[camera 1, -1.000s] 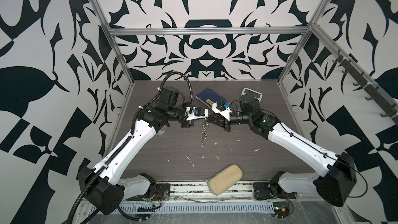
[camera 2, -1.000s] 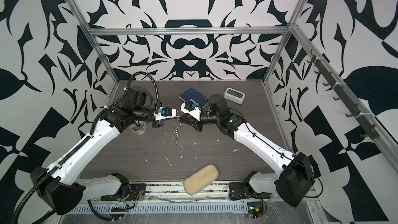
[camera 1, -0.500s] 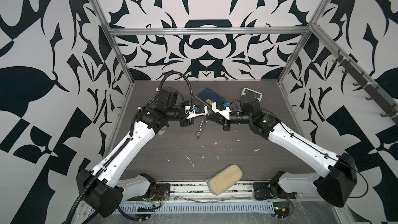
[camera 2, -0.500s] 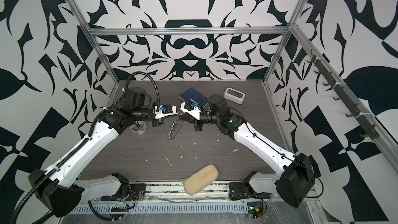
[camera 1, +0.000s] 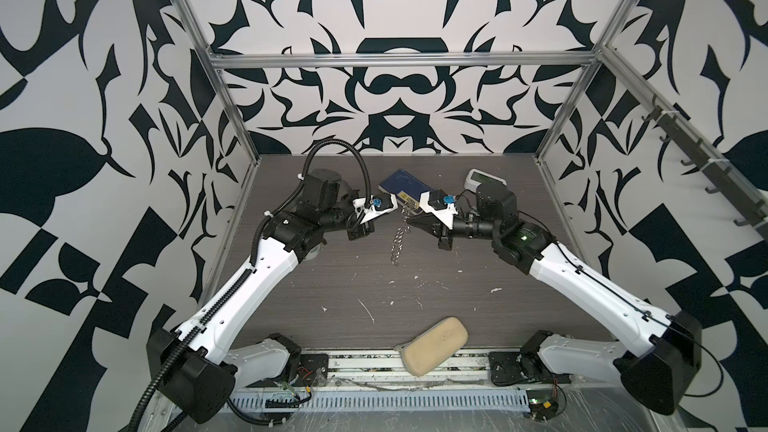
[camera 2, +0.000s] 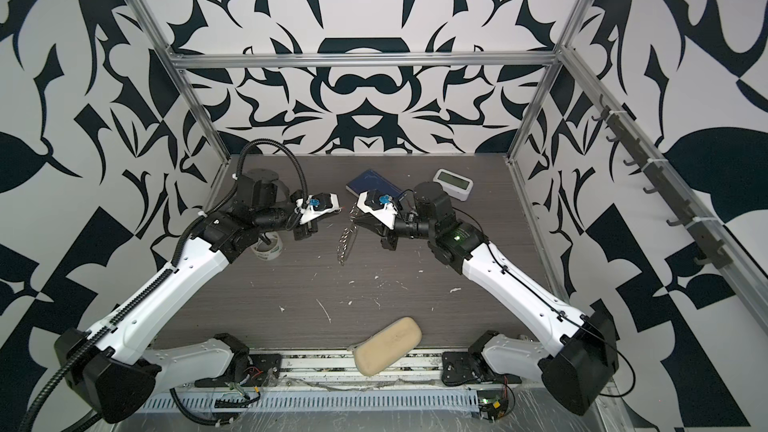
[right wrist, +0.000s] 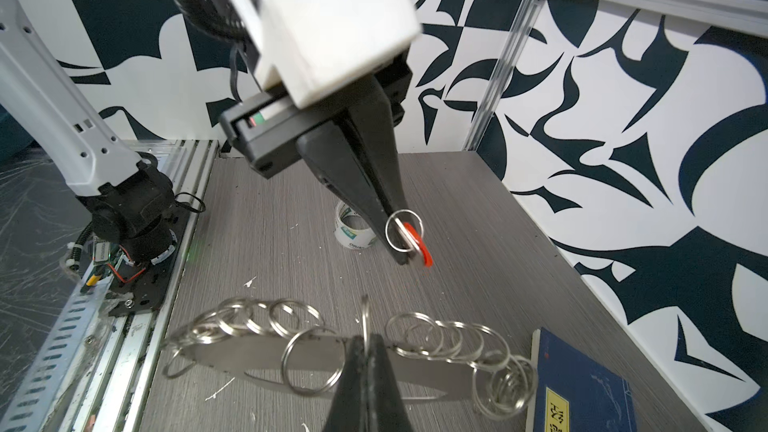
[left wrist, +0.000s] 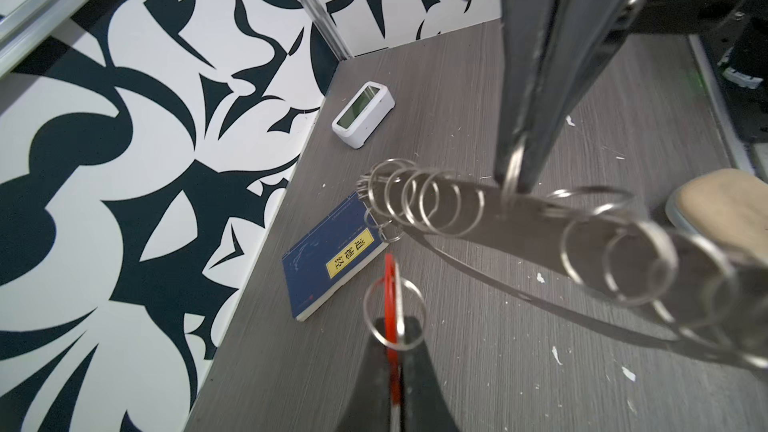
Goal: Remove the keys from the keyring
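My left gripper (left wrist: 392,347) is shut on the keys (left wrist: 390,284): a red-orange tag and a silver piece on one small ring. They hang apart from the keyring (left wrist: 469,205), a flat grey hoop fringed with small silver rings. My right gripper (right wrist: 365,344) is shut on one of the small rings on the keyring (right wrist: 257,353), which hangs above the table. In the right wrist view the left gripper (right wrist: 409,257) holds the keys (right wrist: 417,245) beyond the hoop. In both top views the left gripper (camera 1: 395,209) (camera 2: 337,210) faces the right gripper (camera 1: 409,222) (camera 2: 356,222), with the keyring (camera 1: 397,243) (camera 2: 345,238) dangling.
A blue book (camera 1: 401,184) lies behind the grippers and a white digital clock (camera 1: 484,178) stands at the back right. A roll of tape (camera 2: 268,245) sits under the left arm. A beige sponge-like pad (camera 1: 434,344) lies on the table's front edge. White flecks dot the tabletop.
The two grippers have drawn slightly apart. The keyring, on which the right gripper has since shut, now hangs from that gripper alone and has swung; the keys have stayed with the left gripper.
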